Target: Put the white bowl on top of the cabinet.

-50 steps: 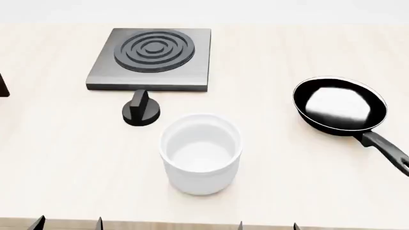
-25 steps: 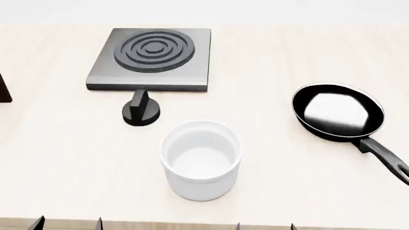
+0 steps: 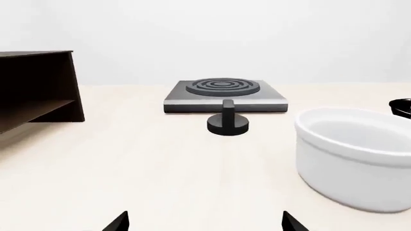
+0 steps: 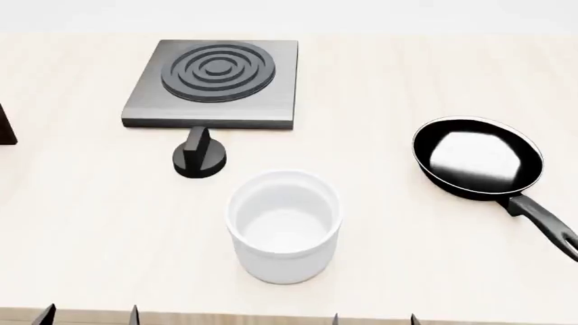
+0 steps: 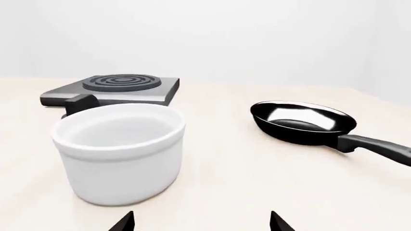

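Note:
The white bowl (image 4: 284,223) stands upright and empty on the pale table, near the front edge. It also shows in the left wrist view (image 3: 356,156) and the right wrist view (image 5: 119,149). The dark brown cabinet (image 3: 35,89) stands at the far left, with its inner shelf showing; only a sliver of it (image 4: 5,125) shows in the head view. My left gripper (image 4: 89,314) and my right gripper (image 4: 374,318) are both open and empty at the table's front edge, on either side of the bowl and short of it. Only their fingertips show.
A grey stove plate (image 4: 215,81) with concentric rings lies at the back, with a black knob (image 4: 199,154) in front of it. A black frying pan (image 4: 478,159) lies at the right, its handle pointing to the front right.
Between one second and half a second ago the bowl and pan shifted slightly down in the head view. The left fingertips have edged slightly left.

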Available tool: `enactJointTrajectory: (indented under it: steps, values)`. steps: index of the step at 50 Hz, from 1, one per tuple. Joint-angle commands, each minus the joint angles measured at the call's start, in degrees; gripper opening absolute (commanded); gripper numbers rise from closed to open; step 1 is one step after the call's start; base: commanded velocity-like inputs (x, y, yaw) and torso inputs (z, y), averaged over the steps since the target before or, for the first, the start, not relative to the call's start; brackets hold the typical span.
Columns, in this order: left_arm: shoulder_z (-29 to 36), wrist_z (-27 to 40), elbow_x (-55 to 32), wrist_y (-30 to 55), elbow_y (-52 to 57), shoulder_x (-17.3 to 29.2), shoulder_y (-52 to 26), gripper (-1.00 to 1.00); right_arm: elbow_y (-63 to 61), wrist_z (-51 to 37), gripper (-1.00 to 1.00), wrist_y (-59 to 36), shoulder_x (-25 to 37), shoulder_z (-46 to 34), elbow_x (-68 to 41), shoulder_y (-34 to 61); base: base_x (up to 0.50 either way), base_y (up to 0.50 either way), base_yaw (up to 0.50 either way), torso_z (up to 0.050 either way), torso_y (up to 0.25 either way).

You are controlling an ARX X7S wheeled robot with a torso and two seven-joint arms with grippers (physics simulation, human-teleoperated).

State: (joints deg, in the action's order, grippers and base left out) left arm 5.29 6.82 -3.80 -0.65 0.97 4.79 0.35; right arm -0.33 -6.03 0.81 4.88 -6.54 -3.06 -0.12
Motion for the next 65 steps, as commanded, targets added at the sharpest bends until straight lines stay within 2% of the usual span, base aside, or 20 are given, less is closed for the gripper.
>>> enactJointTrajectory:
  steps: [1, 6, 13, 14, 17, 20, 21, 25, 26, 30, 36, 44, 65]
  values:
    - [-3.4, 6.0, -0.7, -3.6, 1.3, -0.6, 1.9, 1.00, -0.7, -0.9, 1.00, 1.5, 0.9, -0.9, -0.7, -0.6, 0.00, 0.00, 0.00, 0.000, 0.000]
    - [-10.0, 14.1, -1.6, -8.7, 2.9, -2.1, 6.0, 1.00, 0.3, -1.4, 1.00, 0.8, 1.2, -1.9, 0.1, 0.0, 0.00, 0.00, 0.00, 0.000, 0.000]
    - [-12.8, 20.9, -0.8, -14.2, 4.3, -3.1, 9.2, 1.00, 0.3, -1.8, 1.00, 0.6, 1.7, -2.3, -0.2, 0.0, 0.00, 0.00, 0.00, 0.000, 0.000]
    - [-14.4, 26.9, 3.8, -14.9, 6.9, -4.2, 11.1, 1.00, 0.4, -2.0, 1.00, 0.4, 1.7, -2.3, -0.2, 0.1, 0.00, 0.00, 0.00, 0.000, 0.000]
    - [-15.3, 34.2, 6.4, -15.7, 10.3, -4.2, 13.9, 1.00, 0.5, -2.1, 1.00, 0.3, 1.8, -2.4, -0.5, 0.3, 0.00, 0.00, 0.00, 0.000, 0.000]
    - [-18.1, 39.0, 1.9, -19.3, 8.9, -4.1, 15.0, 1.00, 0.6, -2.4, 1.00, 0.1, 1.9, -2.7, -0.5, 0.4, 0.00, 0.00, 0.00, 0.000, 0.000]
    - [-18.2, 40.4, 2.0, -18.6, 9.2, -4.0, 15.5, 1.00, 0.5, -2.5, 1.00, 0.1, 1.9, -2.8, -0.4, 0.3, 0.00, 0.00, 0.00, 0.000, 0.000]
    - [-21.0, 57.5, 2.9, -6.2, 16.2, -4.5, 19.7, 1.00, 0.4, -2.8, 1.00, 0.0, 2.1, -2.8, -0.8, 0.4, 0.00, 0.00, 0.00, 0.000, 0.000]
    - [-21.9, 59.8, -0.5, -7.6, 17.0, -4.5, 21.2, 1.00, 0.5, -2.8, 1.00, 0.0, 2.1, -2.8, -1.0, 0.4, 0.00, 0.00, 0.00, 0.000, 0.000]
    - [-22.2, 64.4, -3.2, -1.6, 17.7, -3.8, 20.4, 1.00, 0.5, -3.0, 1.00, -0.2, 2.3, -3.0, -1.1, 0.5, 0.00, 0.00, 0.00, 0.000, 0.000]
    - [-22.6, 68.8, -6.3, 1.2, 18.3, -3.5, 20.8, 1.00, 0.5, -3.3, 1.00, -0.3, 2.5, -3.0, -1.9, 0.7, 0.00, 0.00, 0.00, 0.000, 0.000]
    - [-22.4, 77.6, -4.6, 9.1, 21.0, -3.3, 21.2, 1.00, 0.5, -3.7, 1.00, -0.6, 2.8, -3.3, -2.4, 0.8, 0.00, 0.00, 0.00, 0.000, 0.000]
    - [-21.0, 78.6, -6.1, 8.7, 21.3, -1.8, 21.6, 1.00, 0.4, -4.4, 1.00, -1.3, 3.7, -4.3, -3.0, 1.0, 0.00, 0.44, 0.00, 0.000, 0.000]
